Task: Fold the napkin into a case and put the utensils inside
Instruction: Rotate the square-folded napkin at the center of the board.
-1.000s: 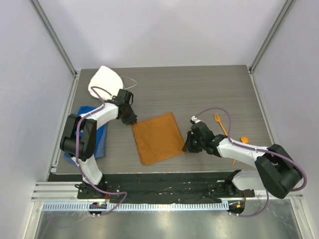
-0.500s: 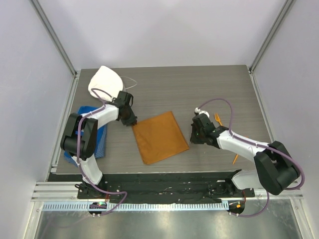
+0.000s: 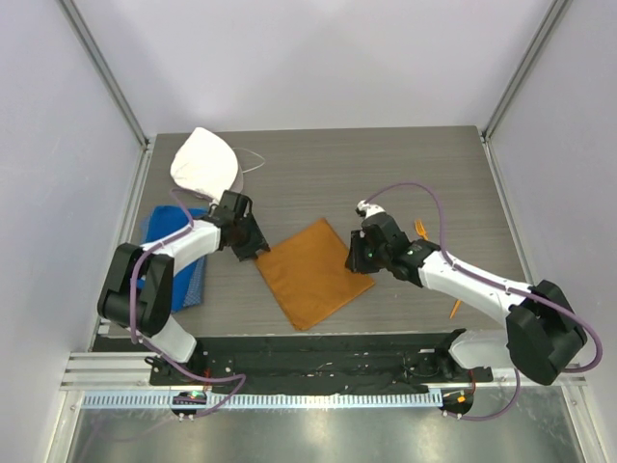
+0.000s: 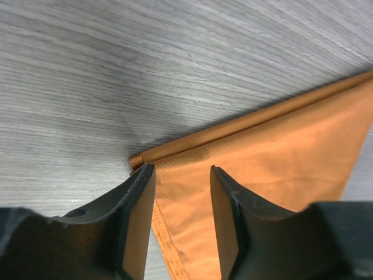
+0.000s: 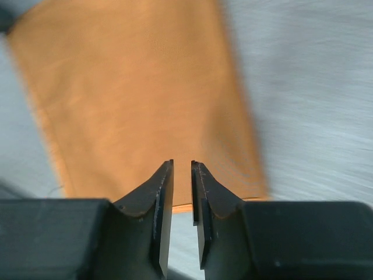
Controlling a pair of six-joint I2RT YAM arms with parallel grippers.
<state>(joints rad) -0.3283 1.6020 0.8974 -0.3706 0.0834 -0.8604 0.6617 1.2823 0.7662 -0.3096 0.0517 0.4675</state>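
The rust-orange napkin [image 3: 313, 273] lies flat on the grey table as a tilted square. It also shows in the left wrist view [image 4: 280, 157] and in the right wrist view [image 5: 134, 93]. My left gripper [image 3: 254, 244] is open and low, its jaws either side of the napkin's left corner [image 4: 182, 169]. My right gripper [image 3: 359, 258] is over the napkin's right edge, its jaws almost shut with a thin gap and nothing between them. The orange fork [image 3: 420, 230] lies behind that arm. Only the spoon's handle [image 3: 454, 308] shows; its bowl is hidden under the arm.
A blue towel [image 3: 162, 230] lies at the table's left edge under the left arm. A white rounded cloth cap [image 3: 204, 161] sits at the back left. Grey walls stand close on both sides.
The napkin has turned and slid a little toward the near edge. My right gripper went off the napkin's right corner, then came back over its right edge. My left arm shifted left.
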